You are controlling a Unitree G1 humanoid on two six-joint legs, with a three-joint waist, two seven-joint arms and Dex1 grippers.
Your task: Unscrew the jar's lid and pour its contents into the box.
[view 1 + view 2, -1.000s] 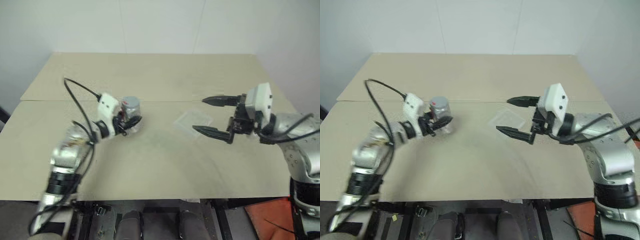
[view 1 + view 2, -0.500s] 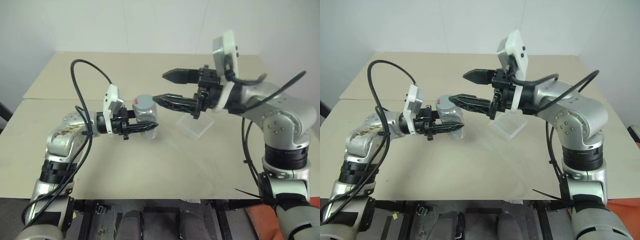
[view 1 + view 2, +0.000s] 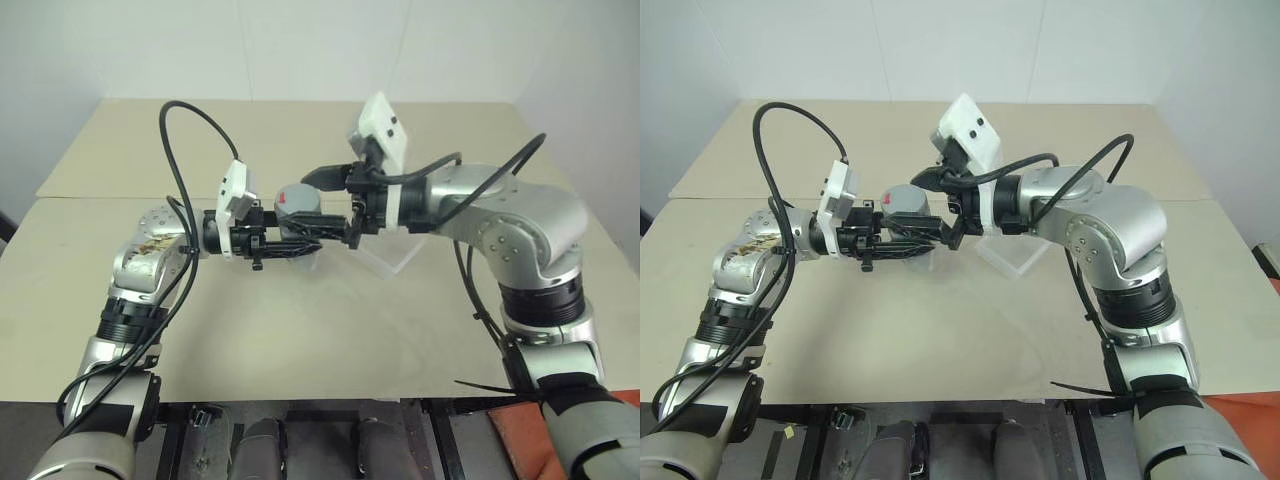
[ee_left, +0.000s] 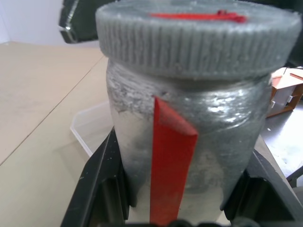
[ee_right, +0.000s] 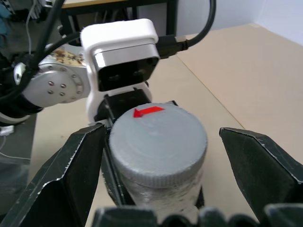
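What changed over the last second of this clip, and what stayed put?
The right gripper swung in from the robot's right, past the box, and now brackets the lid with its jaws open, not yet clamped. The left gripper carried the jar up and toward the centre. Unchanged: the left gripper stays shut on the jar, the lid is still on, and the box rests on the table.

The counter (image 3: 300, 330) is a beige surface with a seam running across it toward the far edge. The box (image 3: 392, 252) rests on it, right of centre.
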